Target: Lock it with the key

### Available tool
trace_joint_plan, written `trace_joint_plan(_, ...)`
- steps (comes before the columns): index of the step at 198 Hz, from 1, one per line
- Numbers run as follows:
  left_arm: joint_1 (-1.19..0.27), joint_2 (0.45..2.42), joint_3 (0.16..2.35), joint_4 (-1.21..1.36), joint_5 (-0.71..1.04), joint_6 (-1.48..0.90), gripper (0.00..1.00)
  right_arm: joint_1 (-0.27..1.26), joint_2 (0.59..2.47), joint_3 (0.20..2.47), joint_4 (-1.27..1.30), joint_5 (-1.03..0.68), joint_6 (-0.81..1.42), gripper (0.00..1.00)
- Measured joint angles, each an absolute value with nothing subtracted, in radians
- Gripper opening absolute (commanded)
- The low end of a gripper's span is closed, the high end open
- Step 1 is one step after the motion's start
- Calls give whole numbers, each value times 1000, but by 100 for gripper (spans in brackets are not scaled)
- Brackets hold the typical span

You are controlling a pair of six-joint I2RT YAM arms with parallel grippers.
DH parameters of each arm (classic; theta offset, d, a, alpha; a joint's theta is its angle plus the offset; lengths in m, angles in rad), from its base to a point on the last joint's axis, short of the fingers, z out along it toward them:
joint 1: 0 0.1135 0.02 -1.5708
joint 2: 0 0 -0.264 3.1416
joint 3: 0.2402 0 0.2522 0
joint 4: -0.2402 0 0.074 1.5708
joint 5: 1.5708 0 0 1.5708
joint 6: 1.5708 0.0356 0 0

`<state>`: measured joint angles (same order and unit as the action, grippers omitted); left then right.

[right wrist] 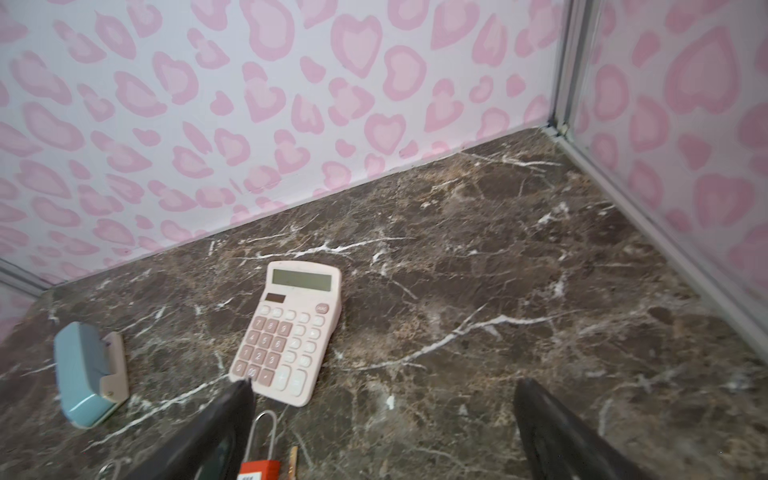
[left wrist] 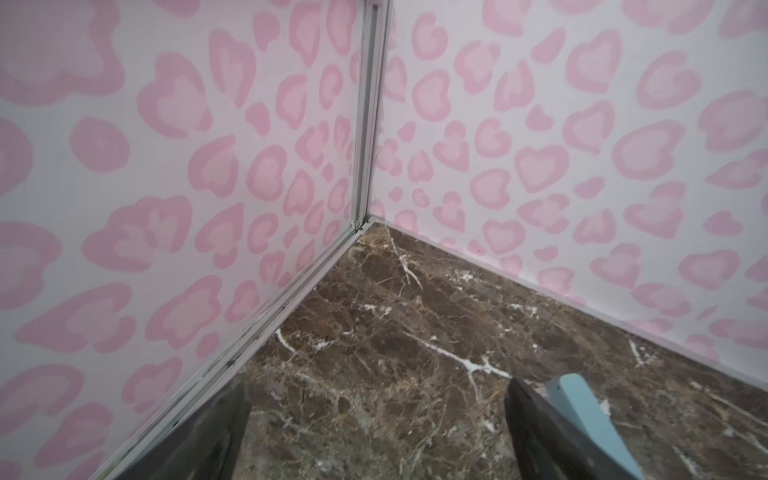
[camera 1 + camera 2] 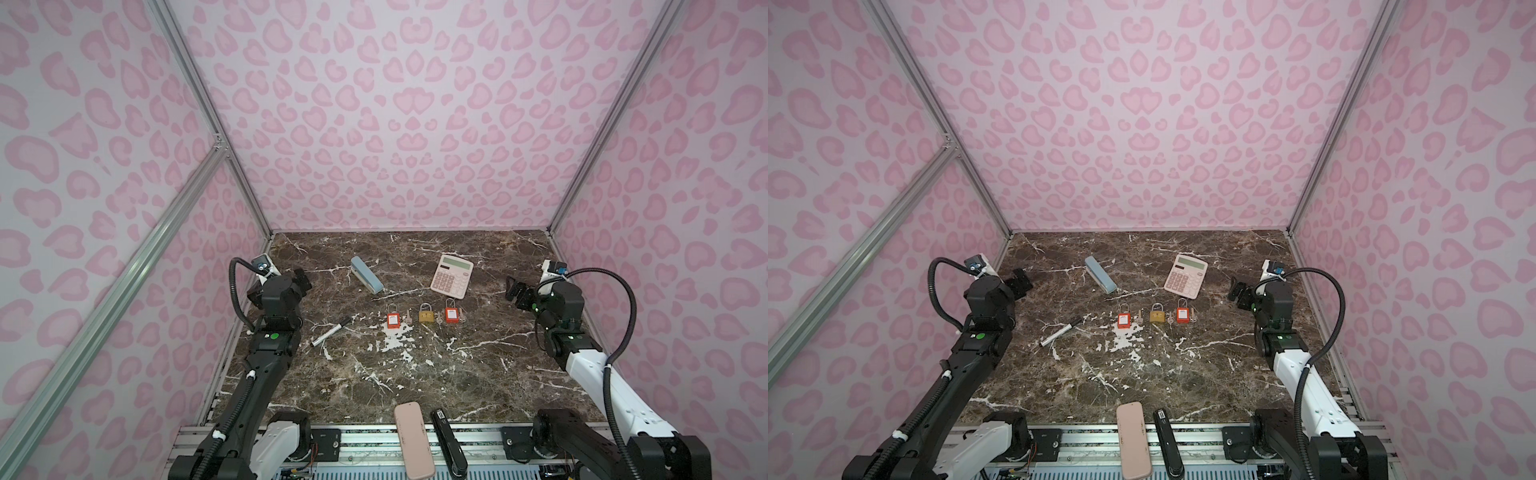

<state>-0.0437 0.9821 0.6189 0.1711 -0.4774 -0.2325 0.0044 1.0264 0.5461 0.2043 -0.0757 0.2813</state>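
Observation:
Three padlocks lie in a row mid-table in both top views: a red one (image 3: 393, 321), a brass one (image 3: 425, 314) and a second red one (image 3: 450, 313). A small key lies just right of each (image 3: 409, 319) (image 3: 439, 319) (image 3: 462, 316). My left gripper (image 3: 301, 280) hovers open near the left wall, far from the locks. My right gripper (image 3: 517, 293) hovers open near the right wall. In the right wrist view the gripper (image 1: 382, 382) is empty, with the right-hand red padlock (image 1: 259, 467) and its key (image 1: 293, 461) beside one finger. The left wrist view shows its gripper (image 2: 376, 386) empty over bare marble.
A pink calculator (image 3: 453, 276) and a blue stapler (image 3: 366, 274) lie behind the locks. A marker (image 3: 330, 331) lies to their left. A pink case (image 3: 413, 440) and a black stapler (image 3: 446, 442) sit at the front edge. Patterned walls close three sides.

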Motion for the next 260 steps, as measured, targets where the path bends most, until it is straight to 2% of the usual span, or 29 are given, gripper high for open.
trace_joint_plan(61, -40, 1111, 356, 476, -371, -186, 97, -20, 1142, 466, 401, 113, 115, 99)
trace_joint_plan(108, -39, 1225, 232, 754, -336, -137, 97, -76, 1228, 429, 530, 119, 87, 99)
trace_joint_plan(163, -33, 1417, 229, 994, -266, -82, 98, -106, 1303, 426, 644, 88, 92, 99)
trace_joint_plan(205, -11, 1467, 314, 992, -206, -71, 98, -108, 1325, 448, 674, 85, 81, 99)
trace_joint_plan(260, -1, 1468, 316, 973, -180, -72, 98, -109, 1310, 459, 651, 52, 75, 99)
